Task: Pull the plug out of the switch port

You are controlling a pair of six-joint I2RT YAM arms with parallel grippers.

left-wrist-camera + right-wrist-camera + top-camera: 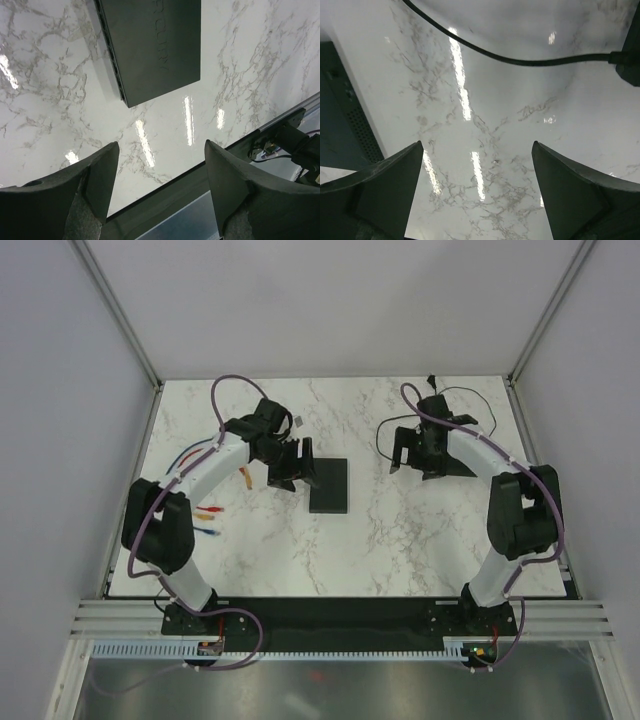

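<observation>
Switch (328, 486): middle of tabletop (400, 540); I see no plug in it.
Plug (626, 57): maybe the dark end of the cable (520, 61), about 2 o'clock from switch.
Feel: I guess hard, light; pinch plug body, not bendy cable.
Left pincer (161, 145): wide open, empty.
Right pincer (476, 145): wide open, empty.

The switch (329, 486), a flat dark rectangular box, is lying level mid-table (400, 540); the black cable (520, 61) is curving over the marble to its right, apart from it, and ending in a dark plug (626, 56) at the frame's edge.
</observation>
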